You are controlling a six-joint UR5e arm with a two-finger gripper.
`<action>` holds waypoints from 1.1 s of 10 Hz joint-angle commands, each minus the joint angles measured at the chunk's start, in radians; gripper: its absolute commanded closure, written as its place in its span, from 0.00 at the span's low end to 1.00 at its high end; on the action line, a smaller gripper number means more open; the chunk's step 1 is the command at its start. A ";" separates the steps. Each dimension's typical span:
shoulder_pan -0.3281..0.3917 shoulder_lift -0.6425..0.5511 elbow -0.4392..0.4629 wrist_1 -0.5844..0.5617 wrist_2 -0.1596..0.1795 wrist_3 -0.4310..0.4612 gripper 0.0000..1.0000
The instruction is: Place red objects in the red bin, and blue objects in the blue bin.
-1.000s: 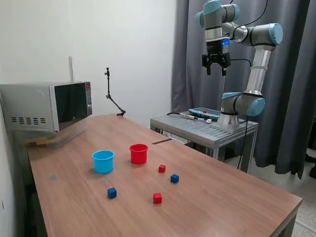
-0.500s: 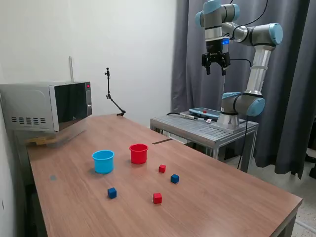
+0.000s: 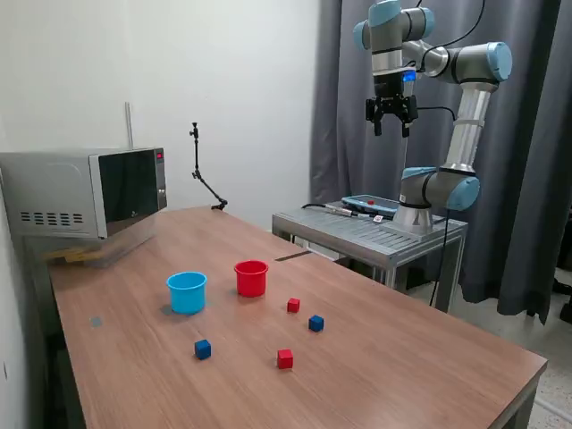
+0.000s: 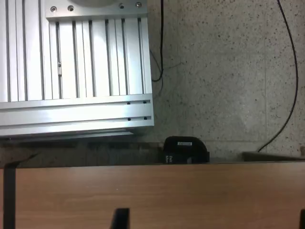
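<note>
On the wooden table [image 3: 375,375] stand the red bin [image 3: 251,278] and, on its exterior-view left, the blue bin [image 3: 187,292]. Two red cubes lie in front of them, one near the red bin [image 3: 293,305] and one closer to the front edge [image 3: 285,358]. Two blue cubes lie among them, one beside the first red cube [image 3: 315,323] and one further left [image 3: 203,349]. My gripper [image 3: 391,126] hangs high above the metal stand, far from all of them, open and holding nothing. The wrist view shows the metal stand, the floor and my fingertips over the table edge [image 4: 152,191].
A microwave [image 3: 85,190] sits at the table's far left corner in the exterior view. A thin black camera stand [image 3: 204,174] rises at the back edge. The arm's base stands on a slatted metal stand [image 3: 371,231] with a blue-edged tablet [image 3: 372,205]. Cables [image 4: 160,43] cross the floor.
The gripper has not moved. Cups and cubes have not moved.
</note>
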 commanded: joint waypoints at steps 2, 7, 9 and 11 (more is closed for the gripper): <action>-0.001 -0.001 -0.003 -0.007 -0.002 0.002 0.00; -0.001 0.001 0.000 -0.129 0.001 0.012 0.00; -0.003 0.004 -0.007 -0.166 0.001 0.012 0.00; -0.012 0.010 -0.015 -0.195 0.003 0.012 0.00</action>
